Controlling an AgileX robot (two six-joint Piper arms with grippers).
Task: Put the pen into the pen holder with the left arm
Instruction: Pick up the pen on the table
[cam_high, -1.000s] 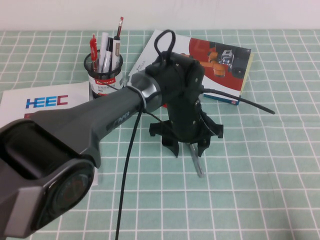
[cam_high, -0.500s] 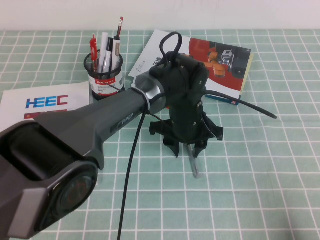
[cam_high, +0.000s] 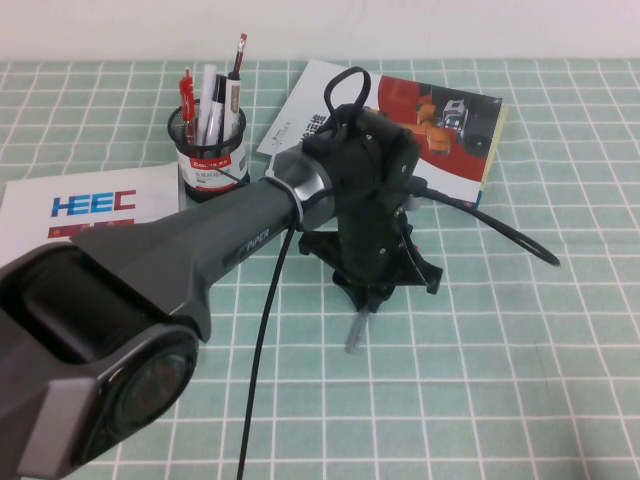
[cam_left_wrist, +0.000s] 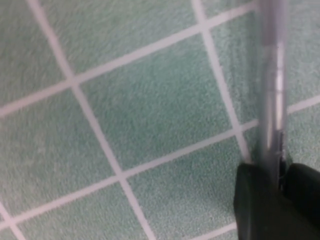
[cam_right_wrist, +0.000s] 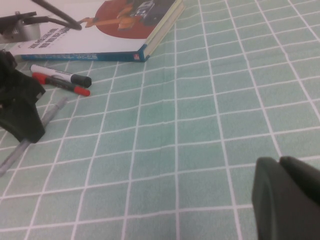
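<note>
Green checked tablecloth (cam_high: 560, 360) under book (cam_high: 440, 130), booklet (cam_high: 90, 205), markers (cam_right_wrist: 62, 80).

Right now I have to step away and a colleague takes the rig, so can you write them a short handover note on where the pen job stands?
Left hand: low over the middle of the table, shut on the pen, which lies flat along the cloth.
Right hand: parked at the right side, holding nothing the views show.
Pen holder: at the back left, upright, already holding other pens.
Done: pen gripped.
Left: lift it, carry it back and left to the holder, drop it in tip down.
</note>
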